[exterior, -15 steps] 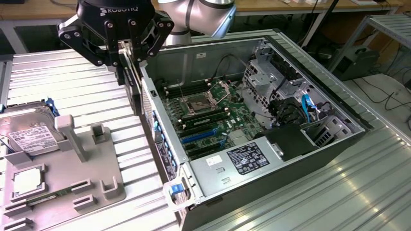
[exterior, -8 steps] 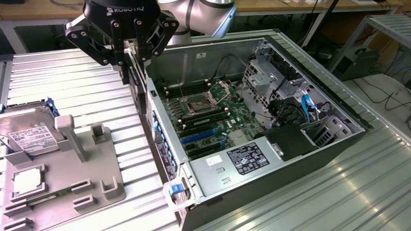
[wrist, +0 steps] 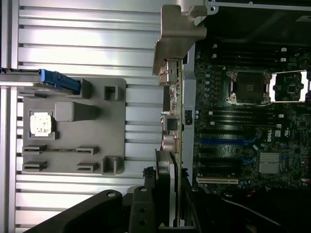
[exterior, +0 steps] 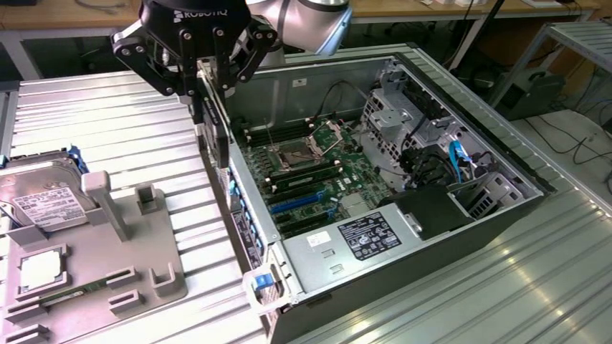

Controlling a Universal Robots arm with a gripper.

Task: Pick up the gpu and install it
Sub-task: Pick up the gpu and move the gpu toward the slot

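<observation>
The gripper (exterior: pixel 216 77) is clamped on the gpu (exterior: pixel 219 132), gripping the card's upper edge, so the card hangs below the fingers, upright and edge-on to the exterior view. It is held in the air over the open computer case (exterior: pixel 483 115), at the wall on the exterior view's left, and is not yet in any slot of the motherboard (exterior: pixel 316 179). In the wrist view the gpu (wrist: pixel 174 121) runs as a thin line away from the gripper (wrist: pixel 171 196), with its silver bracket (wrist: pixel 177 34) at the far end. It sits between the gray parts tray (wrist: pixel 73 126) and the motherboard (wrist: pixel 243 121).

The card looks stiff and fairly light. It is probably fragile at the fan, at the small components on its face and at the contact edge. A pinch across the flat board near the middle — as here — seems the soundest hold, because it leaves the bracket and the connector edge free. Any tilt in the grasp would likely make it bind in a slot.

Writing: "ROBOTIQ" is partly readable on the gripper body. A white logo on the motherboard in the wrist view appears to read "DELL". The hard drive (exterior: pixel 43 197) on the tray and the power supply (exterior: pixel 368 236) both carry white labels — their print is too small to read.
</observation>
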